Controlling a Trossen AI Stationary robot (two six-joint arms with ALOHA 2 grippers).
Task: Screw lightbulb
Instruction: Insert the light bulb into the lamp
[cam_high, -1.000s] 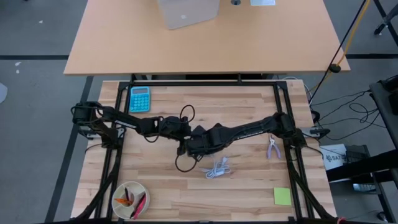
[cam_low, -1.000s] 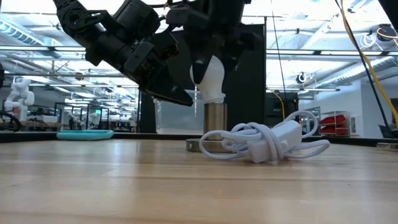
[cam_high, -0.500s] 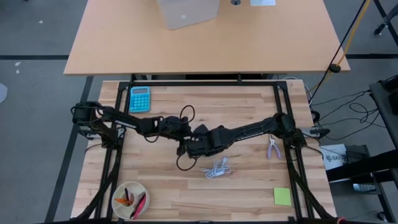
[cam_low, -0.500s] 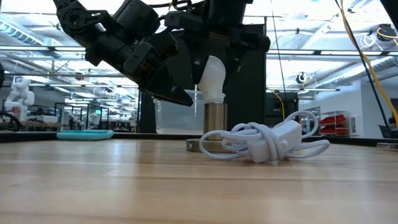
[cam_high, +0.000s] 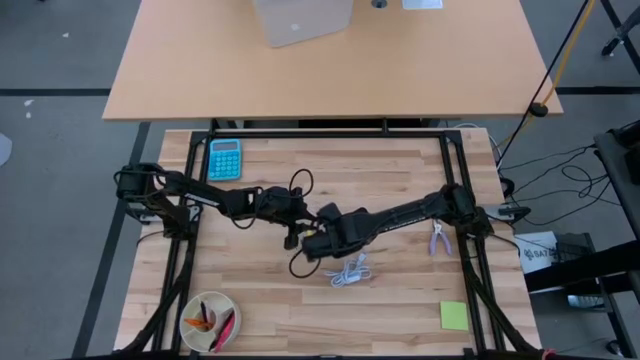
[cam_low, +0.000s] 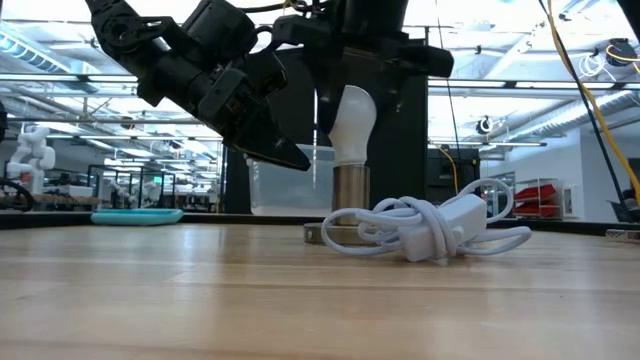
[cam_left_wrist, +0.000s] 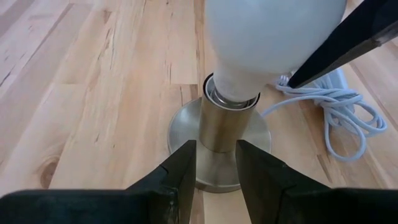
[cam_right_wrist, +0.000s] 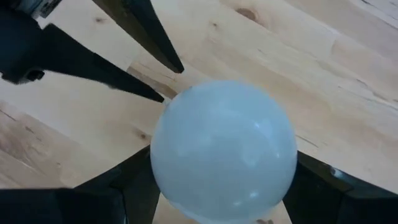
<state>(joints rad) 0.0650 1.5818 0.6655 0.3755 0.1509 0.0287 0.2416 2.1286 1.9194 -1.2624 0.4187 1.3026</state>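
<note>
The white lightbulb (cam_low: 352, 118) stands upright with its neck in the mouth of a silver socket (cam_low: 350, 190) on a round flat base (cam_left_wrist: 186, 134). My right gripper (cam_right_wrist: 221, 186) is above the socket, shut on the bulb's globe (cam_right_wrist: 224, 146). My left gripper (cam_left_wrist: 216, 177) reaches in from the table's left and is part open just short of the socket's stem. In the high view both grippers meet at the table's middle (cam_high: 308, 236) and hide the socket. My left gripper holds nothing, its two fingers part open beside the socket's upright metal stem (cam_left_wrist: 217, 134). The fingers come in slanting down from the table's left. The socket stands upright on the table. My right gripper pinches the bulb's frosted globe (cam_right_wrist: 186, 186) between its two fingers (cam_right_wrist: 127, 190), one on each side. The fingers come from above, pointing down. The bulb stands upright, its neck (cam_left_wrist: 233, 93) in the socket's mouth.
A white coiled cable (cam_low: 430, 228) lies on the table just near of the socket, and a black cord loops beside it (cam_high: 298, 264). A teal calculator (cam_high: 224, 158) is far left, a bowl (cam_high: 208, 320) near left, small pliers (cam_high: 438, 237) right, a green note (cam_high: 454, 315) near right.
My right gripper has tipped the bulb from a slant to upright over the socket and has shifted slightly toward the table's near right. The bulb's neck now sits straight in the socket's mouth.
</note>
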